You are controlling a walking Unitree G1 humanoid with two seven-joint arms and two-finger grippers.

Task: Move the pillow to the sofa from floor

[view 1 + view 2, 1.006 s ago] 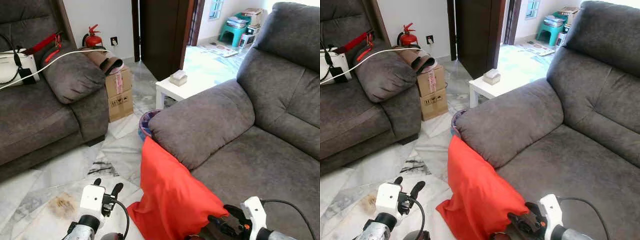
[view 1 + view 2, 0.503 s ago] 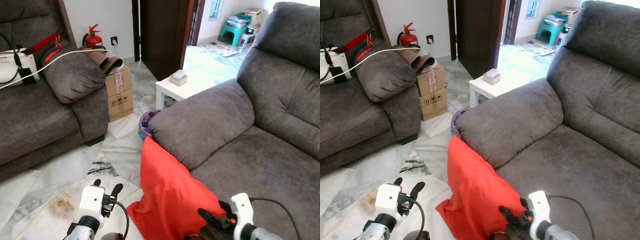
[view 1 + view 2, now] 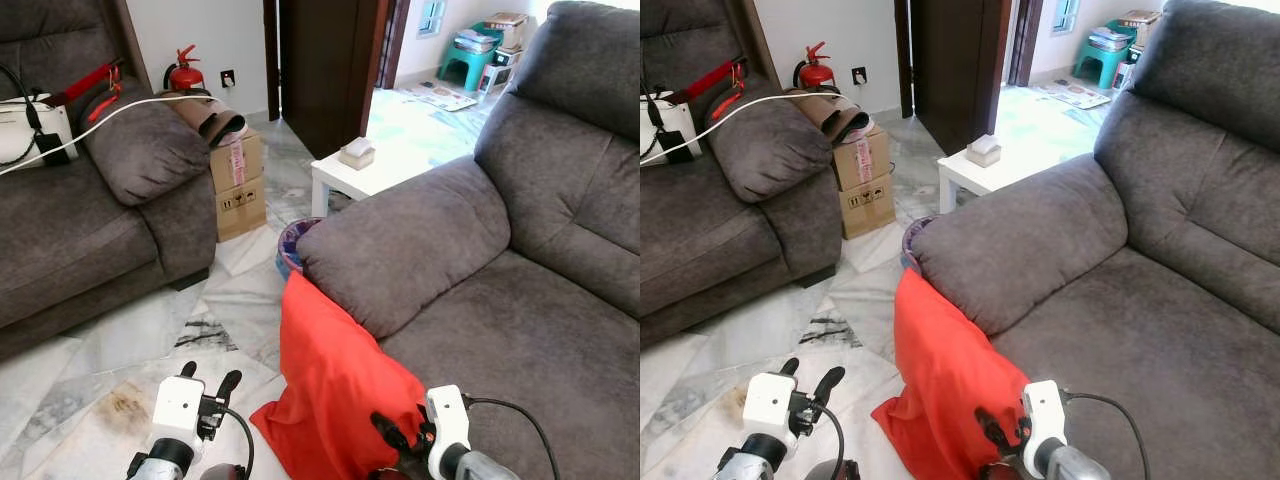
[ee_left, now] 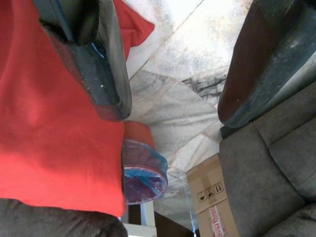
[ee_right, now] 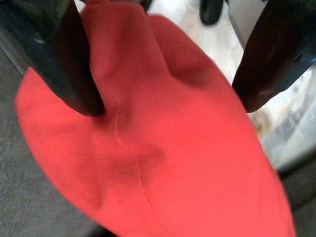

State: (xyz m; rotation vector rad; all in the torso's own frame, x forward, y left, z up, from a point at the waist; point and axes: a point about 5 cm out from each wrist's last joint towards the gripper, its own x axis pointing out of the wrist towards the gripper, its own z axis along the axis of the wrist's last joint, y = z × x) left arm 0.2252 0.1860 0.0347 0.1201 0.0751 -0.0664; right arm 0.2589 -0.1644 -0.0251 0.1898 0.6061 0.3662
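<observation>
The red pillow [image 3: 335,385] stands on end on the marble floor [image 3: 120,340], leaning against the front of the grey sofa [image 3: 500,270] just under its armrest; its bottom edge is cut off by the frame at about 6 o'clock.

The right gripper [image 5: 163,64] has its fingers spread wide with the pillow's lower right edge between them. One finger [image 5: 59,64] presses into the fabric, and whether the other touches is hard to say.

The left gripper [image 3: 208,380] sits at roughly 7 o'clock over the floor, just beside the pillow, fingers well apart and holding nothing.

A round bin [image 4: 143,173] with a blue liner peeks out behind the pillow at the armrest's foot; what's inside can't be made out.

Two stacked cardboard boxes [image 3: 238,185] sit at 11 o'clock beside the other sofa [image 3: 90,220], with handling symbols and red-printed tape too small to read. A white side table [image 3: 365,175] carries a small box, and a red fire extinguisher [image 3: 185,75] stands by the wall.
</observation>
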